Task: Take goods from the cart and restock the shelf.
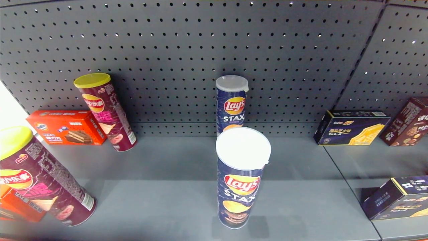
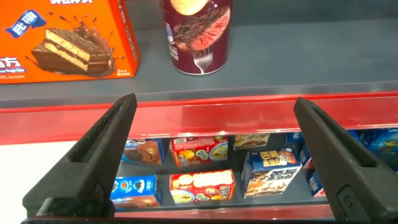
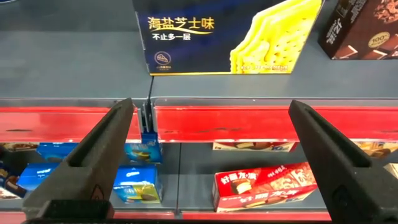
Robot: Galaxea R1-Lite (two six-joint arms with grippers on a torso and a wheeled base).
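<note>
Both empty and open, my left end effector [image 2: 214, 102] and right end effector [image 3: 211, 104] face the shelf [image 1: 167, 187]; careless reaching could topple the tall near can [image 1: 240, 187].

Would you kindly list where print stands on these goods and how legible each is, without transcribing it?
Front blue chip can: large logo and word, legible.
Rear blue chip can: same logo and word, legible.
Rear maroon chip can: logo with Chinese characters, legible; side print blurred.
Orange cake box: white characters, partly cut off.
Navy cracker box: two lines of Chinese characters, legible.
Lower-shelf boxes: large characters on the red box legible; smaller print too small to read.
</note>
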